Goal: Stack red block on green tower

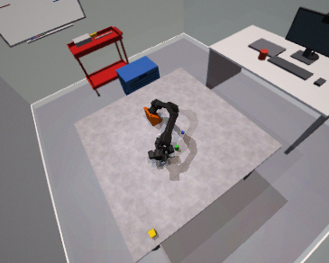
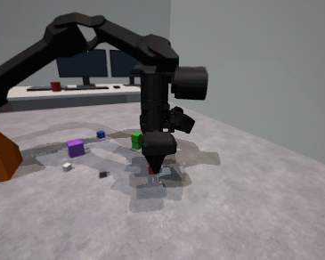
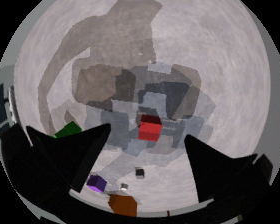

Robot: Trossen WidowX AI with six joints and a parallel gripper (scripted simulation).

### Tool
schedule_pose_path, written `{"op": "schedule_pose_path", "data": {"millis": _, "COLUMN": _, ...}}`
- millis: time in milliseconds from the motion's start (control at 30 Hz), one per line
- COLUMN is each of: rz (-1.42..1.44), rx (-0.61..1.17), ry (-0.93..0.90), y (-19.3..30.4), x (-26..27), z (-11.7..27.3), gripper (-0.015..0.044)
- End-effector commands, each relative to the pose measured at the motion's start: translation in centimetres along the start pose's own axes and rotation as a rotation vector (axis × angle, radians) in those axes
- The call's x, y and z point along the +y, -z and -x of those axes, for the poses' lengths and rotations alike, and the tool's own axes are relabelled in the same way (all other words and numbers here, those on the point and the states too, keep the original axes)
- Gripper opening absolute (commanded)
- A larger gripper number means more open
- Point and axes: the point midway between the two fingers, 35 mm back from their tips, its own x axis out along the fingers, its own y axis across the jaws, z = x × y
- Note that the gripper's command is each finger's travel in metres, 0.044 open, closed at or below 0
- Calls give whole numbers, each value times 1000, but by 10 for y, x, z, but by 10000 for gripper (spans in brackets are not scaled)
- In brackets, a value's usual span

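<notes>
A pale table is crossed by the black arm, with an orange stand seen at its base. The gripper is pointed downward and spread wide, with nothing gripped.

The green tower is left upright, two blocks high; in the exterior view it is found at eleven o'clock from the red block. The purple block is set between nine and ten o'clock from the red one there. The red block is seen on the table, framed between the open fingers in the wrist view and partly hidden by a finger in the exterior view.

In the top view, the blue block is placed at one o'clock from the tower. The small black block is seen at six o'clock from the red one in the wrist view.
</notes>
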Motion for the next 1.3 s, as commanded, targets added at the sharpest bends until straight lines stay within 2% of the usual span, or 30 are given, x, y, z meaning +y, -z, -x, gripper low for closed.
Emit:
{"op": "schedule_pose_path", "data": {"millis": 0, "rz": -7, "rx": 2, "ry": -5, "y": 1, "x": -1, "z": -7, "gripper": 440}}
{"op": "schedule_pose_path", "data": {"millis": 300, "rz": -7, "rx": 3, "ry": -6, "y": 1, "x": -1, "z": -21, "gripper": 440}}
{"op": "schedule_pose_path", "data": {"millis": 733, "rz": -3, "rx": 3, "ry": -2, "y": 1, "x": 0, "z": -21, "gripper": 440}}
{"op": "schedule_pose_path", "data": {"millis": 1167, "rz": -3, "rx": 3, "ry": -2, "y": 1, "x": 0, "z": -21, "gripper": 99}}
{"op": "schedule_pose_path", "data": {"millis": 1267, "rz": -3, "rx": 3, "ry": -2, "y": 1, "x": 0, "z": -21, "gripper": 79}}
